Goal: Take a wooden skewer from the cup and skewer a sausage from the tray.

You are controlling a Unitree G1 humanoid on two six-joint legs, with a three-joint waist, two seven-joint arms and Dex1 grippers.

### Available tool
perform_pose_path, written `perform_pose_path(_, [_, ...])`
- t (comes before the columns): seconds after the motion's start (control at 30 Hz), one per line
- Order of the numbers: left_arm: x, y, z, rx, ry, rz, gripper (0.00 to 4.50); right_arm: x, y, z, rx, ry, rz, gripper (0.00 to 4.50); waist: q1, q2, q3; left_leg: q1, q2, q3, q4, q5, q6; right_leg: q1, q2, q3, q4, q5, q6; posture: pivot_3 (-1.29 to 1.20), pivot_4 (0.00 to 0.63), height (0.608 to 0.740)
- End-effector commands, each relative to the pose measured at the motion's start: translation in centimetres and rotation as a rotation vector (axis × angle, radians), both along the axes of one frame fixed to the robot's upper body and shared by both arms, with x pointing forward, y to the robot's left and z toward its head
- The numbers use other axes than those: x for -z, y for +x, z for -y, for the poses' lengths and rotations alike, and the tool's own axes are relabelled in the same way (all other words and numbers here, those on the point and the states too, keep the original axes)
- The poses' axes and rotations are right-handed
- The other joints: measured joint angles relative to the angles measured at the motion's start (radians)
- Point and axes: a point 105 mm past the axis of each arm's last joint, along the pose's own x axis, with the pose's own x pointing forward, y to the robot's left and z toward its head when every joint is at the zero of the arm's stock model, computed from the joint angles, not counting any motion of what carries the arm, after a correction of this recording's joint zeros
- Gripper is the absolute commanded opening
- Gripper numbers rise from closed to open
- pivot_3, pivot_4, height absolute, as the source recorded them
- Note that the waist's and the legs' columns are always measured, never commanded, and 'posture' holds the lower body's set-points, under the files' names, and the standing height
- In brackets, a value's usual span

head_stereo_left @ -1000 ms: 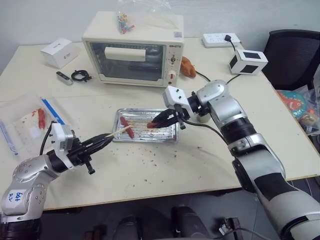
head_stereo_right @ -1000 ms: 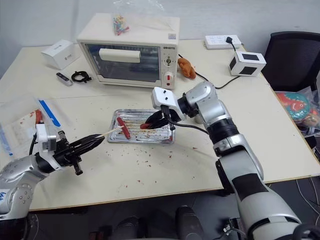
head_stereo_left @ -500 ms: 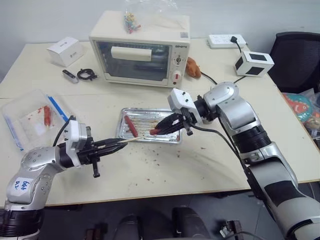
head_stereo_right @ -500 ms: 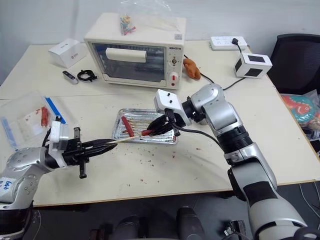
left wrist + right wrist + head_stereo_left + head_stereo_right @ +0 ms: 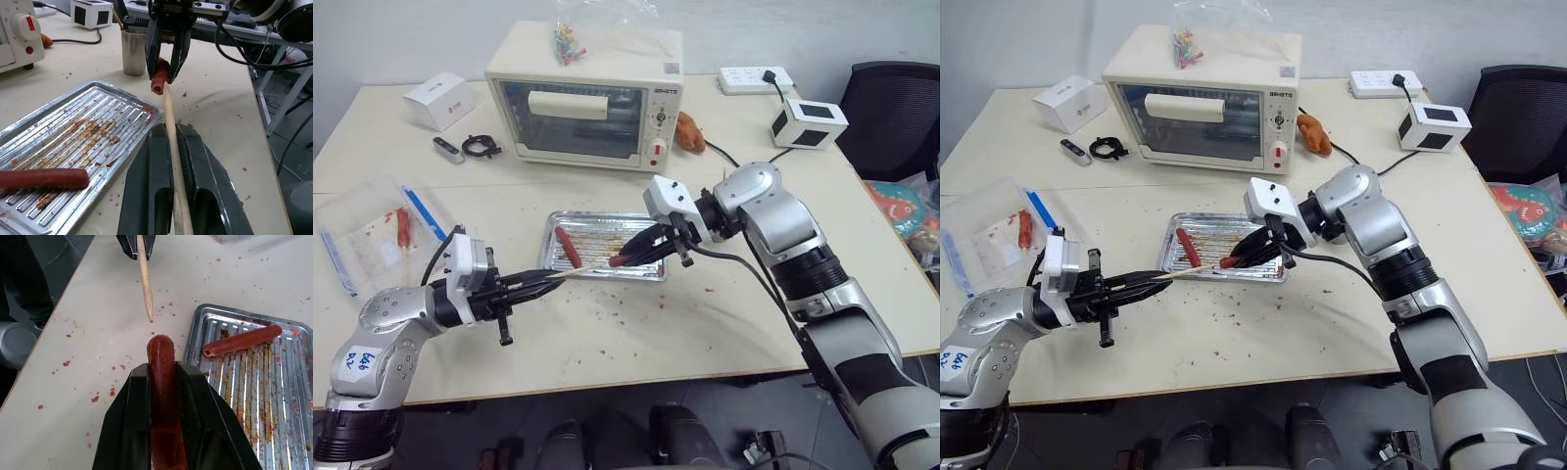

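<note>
My left gripper (image 5: 544, 280) is shut on a wooden skewer (image 5: 171, 137) and holds it level, pointing at the sausage (image 5: 163, 377) that my right gripper (image 5: 632, 258) is shut on. That sausage hangs above the near edge of the tray (image 5: 607, 233), end-on to the skewer. The skewer's tip sits right at the sausage's end (image 5: 159, 81); a slight gap shows in the right wrist view. A second sausage (image 5: 568, 247) lies in the tray's left part. The cup (image 5: 134, 51) stands on the table behind my right gripper, with a stick in it.
A toaster oven (image 5: 582, 93) stands behind the tray, with an orange item (image 5: 688, 132) beside it. A clear plastic box (image 5: 372, 245) lies at the left. A white box (image 5: 438, 100), cable, power strip (image 5: 751, 78) and adapter (image 5: 810, 122) line the back. Crumbs dot the table.
My left gripper has carried the skewer rightward, bringing its tip from over the tray's left part up to the end of the held sausage. The right gripper has moved a little towards the tray's near edge.
</note>
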Motion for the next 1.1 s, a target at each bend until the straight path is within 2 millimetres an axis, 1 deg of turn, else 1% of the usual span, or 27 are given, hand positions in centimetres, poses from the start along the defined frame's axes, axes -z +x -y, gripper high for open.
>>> perform_pose_path(0.03, [-0.4,-0.1,-0.1,-0.006,0.018,0.025,0.0,-1.3,-0.5,0.1,-0.043,0.013,0.019,0.75,0.0,0.0,0.0,0.0,0.0,0.0,0.0,0.0,0.0,0.0,0.0,0.0,0.0,0.0,0.0,0.0,0.15,0.74])
perform_pose_path(0.63, [-0.2,0.4,0.8,0.011,0.007,0.034,0.0,-1.4,-1.3,-0.5,-0.069,0.024,0.008,0.75,0.001,0.0,0.0,0.0,0.0,0.0,0.0,0.0,0.0,0.0,0.0,0.0,0.0,0.0,0.0,0.0,0.15,0.74])
perform_pose_path(0.93, [-0.3,0.7,0.8,0.006,-0.001,0.04,0.0,-1.4,-1.5,-0.4,-0.076,0.021,-0.001,0.75,0.001,0.0,0.0,0.0,0.0,0.0,0.0,0.0,0.0,0.0,0.0,0.0,0.0,0.0,0.0,0.0,0.15,0.74])
perform_pose_path(1.1, [-0.3,0.8,0.5,-0.002,0.001,0.038,0.0,-1.4,-1.5,-0.1,-0.074,0.014,-0.005,0.75,0.001,0.0,0.0,0.0,0.0,0.0,0.0,0.0,0.0,0.0,0.0,0.0,0.0,0.0,0.0,0.0,0.15,0.74])
